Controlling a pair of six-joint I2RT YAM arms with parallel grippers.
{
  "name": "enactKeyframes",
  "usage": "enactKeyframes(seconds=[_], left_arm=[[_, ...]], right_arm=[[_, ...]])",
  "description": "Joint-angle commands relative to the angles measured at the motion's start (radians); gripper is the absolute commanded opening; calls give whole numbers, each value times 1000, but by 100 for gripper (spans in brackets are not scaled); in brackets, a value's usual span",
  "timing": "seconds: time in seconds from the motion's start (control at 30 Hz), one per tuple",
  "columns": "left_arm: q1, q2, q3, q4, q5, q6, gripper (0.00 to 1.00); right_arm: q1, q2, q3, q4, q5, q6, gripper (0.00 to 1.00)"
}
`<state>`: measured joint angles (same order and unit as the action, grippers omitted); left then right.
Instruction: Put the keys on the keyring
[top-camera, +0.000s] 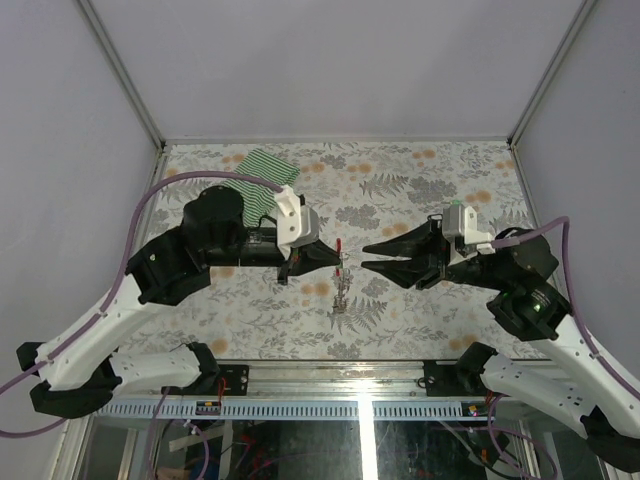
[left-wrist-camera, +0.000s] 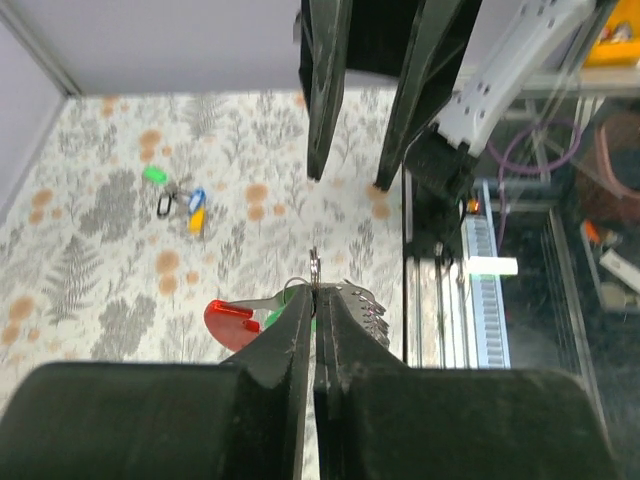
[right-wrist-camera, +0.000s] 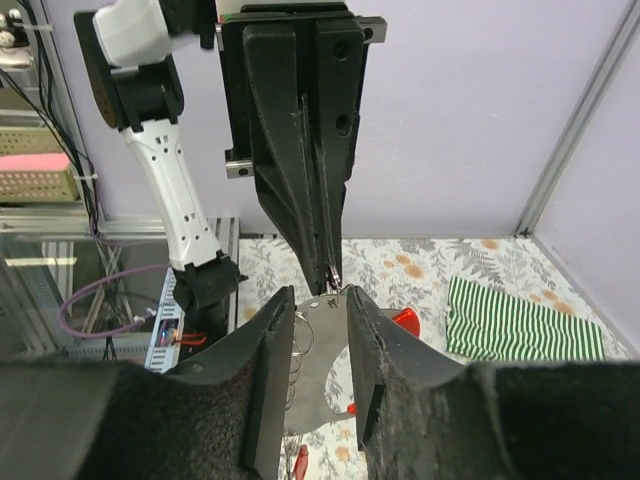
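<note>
Your left gripper (top-camera: 335, 260) is over the middle of the desk (top-camera: 420, 320), its fingers pressed together on the keys (top-camera: 340, 292). Whether they pinch a key or the keyring itself, you cannot tell. In that bunch you can count one red tag (left-wrist-camera: 230, 320), one green tag (left-wrist-camera: 270, 318) half hidden behind it, and a toothed silvery cluster on the side toward the desk's near edge. A thin wire loop (left-wrist-camera: 289, 290) shows just beside the fingertips.

Facing it tip to tip, your right gripper (top-camera: 364, 256) has its two fingers apart and holds nothing.

Farther out lies a second bunch (left-wrist-camera: 180, 198) with three tags, one each of green, blue and yellow, plus one black clip (left-wrist-camera: 165, 204). Any print on the tags is too small to read.

One green-and-white striped cloth (top-camera: 263, 176) lies at the far left corner.
</note>
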<state>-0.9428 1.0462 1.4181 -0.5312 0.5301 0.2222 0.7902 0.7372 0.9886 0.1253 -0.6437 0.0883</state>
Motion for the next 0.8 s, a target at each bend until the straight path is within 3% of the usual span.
enactKeyframes(seconds=[0.0,0.27,0.77], left_arm=[[-8,78,144,-346,-33,165,0],[-9,233,359,-662,-87,248,0],[-31,274,415,-704,-105,260,0]], right_arm=[[0,23,65,-129,7,-64,35],[0,92,49,-143,-68,-44,38],[0,218,-4,14,-200,38,42]])
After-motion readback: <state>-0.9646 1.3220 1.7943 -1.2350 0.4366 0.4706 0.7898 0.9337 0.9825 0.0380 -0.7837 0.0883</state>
